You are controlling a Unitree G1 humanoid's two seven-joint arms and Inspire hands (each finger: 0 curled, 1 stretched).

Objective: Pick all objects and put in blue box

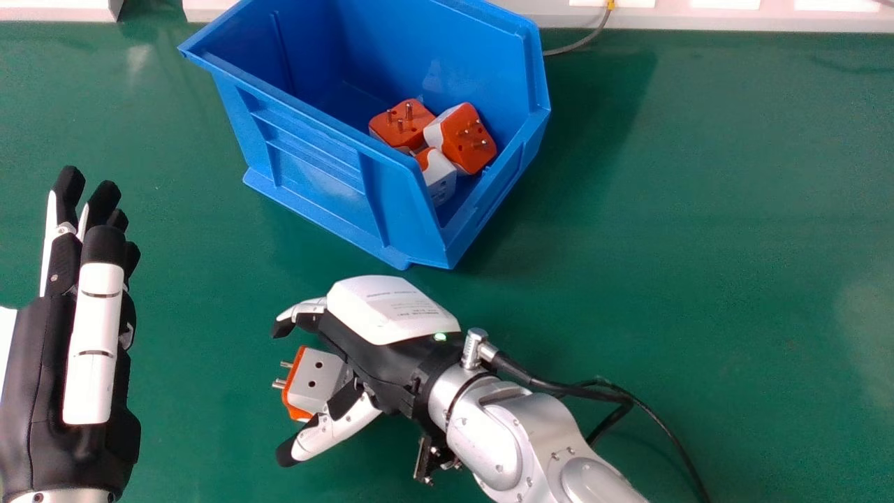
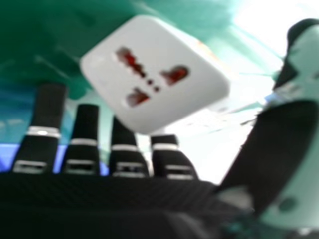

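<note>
My right hand (image 1: 380, 363) is over the mat in front of the box, open, its fingers and thumb spread around an orange-and-white plug adapter (image 1: 316, 383). The adapter's metal pins point left, away from the palm. In the right hand view, the adapter's white socket face (image 2: 154, 74) is turned to the camera, in front of the straight fingers of my right hand (image 2: 82, 142); whether they touch it I cannot tell. My left hand (image 1: 94, 335) is at the left, open with straight fingers. Several orange-and-white adapters (image 1: 469, 138) lie in the near right end of the blue box (image 1: 321, 168).
A green mat (image 1: 698, 244) covers the work surface. Black cables (image 1: 601, 391) trail from the right wrist. A grey cable (image 1: 583, 43) runs behind the box near a pale edge (image 1: 698, 19) at the back.
</note>
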